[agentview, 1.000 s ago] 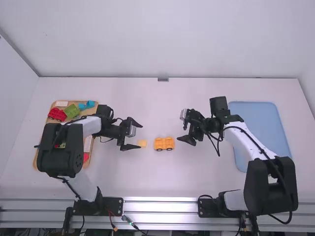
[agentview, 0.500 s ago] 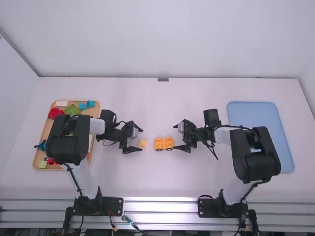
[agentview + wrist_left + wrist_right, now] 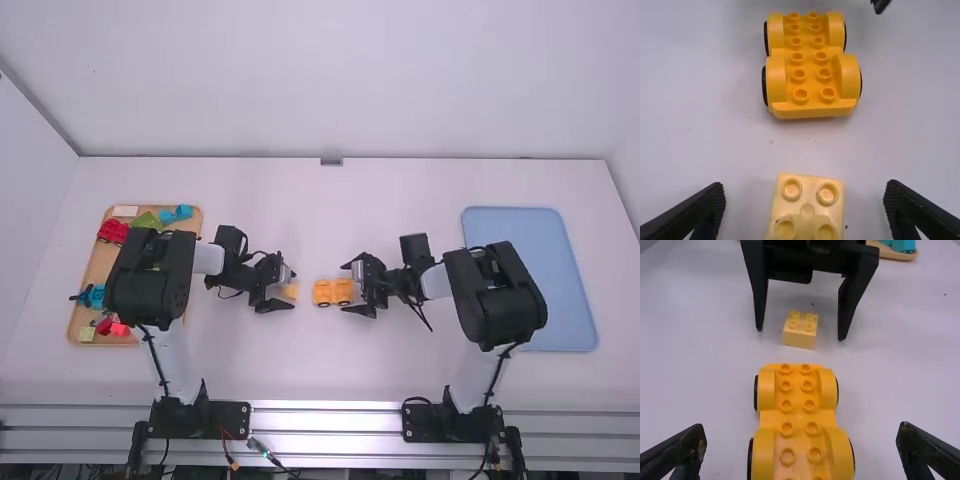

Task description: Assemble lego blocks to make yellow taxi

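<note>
In the high view my left gripper (image 3: 284,289) is open around the pale yellow block (image 3: 290,291), and my right gripper (image 3: 351,290) stands open at the right end of the orange-yellow wheeled base (image 3: 325,292). The left wrist view has the 2x2 block (image 3: 807,206) between the spread fingers of my left gripper (image 3: 805,210), touching neither, with the base (image 3: 810,75) beyond it. In the right wrist view the base (image 3: 797,415) extends between the wide-apart fingers of my right gripper (image 3: 802,450); the block (image 3: 800,330) lies past its far end.
A wooden tray (image 3: 87,262) at the left holds red, green and blue pieces, partly hidden by the left arm. On the right lies a light blue tray (image 3: 530,240), partly covered by the right arm. Base and block lie apart on the white table (image 3: 330,370).
Both grippers have come inward, the left one rightward over the pale block and the right one leftward to the base. Block and base have stayed put.
</note>
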Robot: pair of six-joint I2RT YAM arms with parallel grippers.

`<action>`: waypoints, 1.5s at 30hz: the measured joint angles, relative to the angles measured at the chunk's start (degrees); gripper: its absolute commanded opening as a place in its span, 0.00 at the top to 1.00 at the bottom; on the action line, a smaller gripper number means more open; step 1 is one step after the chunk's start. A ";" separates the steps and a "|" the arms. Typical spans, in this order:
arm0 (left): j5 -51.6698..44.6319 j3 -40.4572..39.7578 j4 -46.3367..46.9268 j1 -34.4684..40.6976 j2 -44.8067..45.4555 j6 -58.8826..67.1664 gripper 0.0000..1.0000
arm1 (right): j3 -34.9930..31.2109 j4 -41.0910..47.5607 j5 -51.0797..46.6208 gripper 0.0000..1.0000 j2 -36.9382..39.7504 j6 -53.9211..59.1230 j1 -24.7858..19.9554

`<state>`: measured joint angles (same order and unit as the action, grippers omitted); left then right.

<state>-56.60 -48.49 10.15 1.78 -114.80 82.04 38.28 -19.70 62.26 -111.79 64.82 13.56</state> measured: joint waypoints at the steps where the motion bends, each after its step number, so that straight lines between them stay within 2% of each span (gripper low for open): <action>1: 0.31 0.00 0.02 0.00 0.00 -0.17 0.25 | 0.00 -0.63 -0.35 0.01 -0.20 -0.92 0.63; 3: 0.70 0.00 0.02 0.00 0.00 -0.28 0.27 | -0.02 -1.22 -1.01 0.01 -0.24 -2.21 1.53; 5: 1.11 0.00 0.04 0.00 0.00 -0.66 0.34 | -0.02 -1.31 -1.86 0.01 -0.24 -3.41 2.34; 7: 1.25 0.00 0.02 0.00 0.00 -0.68 0.37 | -0.02 -1.33 -2.23 0.01 -0.24 -3.76 2.47; 9: 1.38 0.00 0.02 0.00 0.00 -0.83 0.45 | 0.00 -1.33 -2.75 0.01 -0.24 -4.31 2.49; 11: 1.38 0.00 0.02 0.00 0.00 -1.09 0.47 | 0.00 -1.27 -2.86 0.01 -0.24 -4.46 2.38; 14: 1.38 0.00 0.02 0.00 0.00 -1.11 0.56 | -0.02 -1.07 -2.93 0.01 -0.24 -4.66 2.38; 20: 1.38 0.00 0.00 0.17 0.00 -1.09 0.64 | 0.00 -0.81 -3.06 0.01 -0.24 -4.92 2.38; 24: 1.38 0.00 -0.22 0.17 0.00 -1.09 0.69 | 0.00 -0.74 -2.80 0.01 -0.24 -4.90 2.38; 30: 1.38 0.02 -1.49 0.15 0.00 -1.09 0.71 | 0.00 -0.92 -2.86 0.01 -0.24 -4.83 2.38; 34: 1.38 0.02 -2.05 0.17 0.00 -1.31 0.80 | 0.00 -1.14 -3.98 0.01 -0.24 -4.85 2.38; 36: 1.36 0.02 -1.44 0.15 0.00 -1.29 0.82 | -0.02 -1.14 -4.63 0.01 -0.24 -4.85 2.40; 37: 1.25 0.02 -0.66 0.17 0.00 -1.33 0.81 | 0.00 -1.16 -5.14 0.01 -0.24 -4.87 2.40; 38: 1.05 0.02 -0.11 0.17 0.00 -1.31 0.75 | 0.00 -1.40 -5.35 0.01 -0.24 -4.85 2.51; 40: 0.72 0.00 0.55 0.17 0.00 -1.31 0.73 | -0.02 -2.27 -5.66 0.01 -0.37 -4.90 2.71; 45: -0.42 -1.31 2.71 0.17 0.00 -1.31 0.80 | 0.13 -4.09 -5.86 0.01 -2.97 -4.79 3.82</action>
<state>-57.01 -49.80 12.86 1.96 -114.80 80.73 38.41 -23.79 56.40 -114.76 60.03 17.39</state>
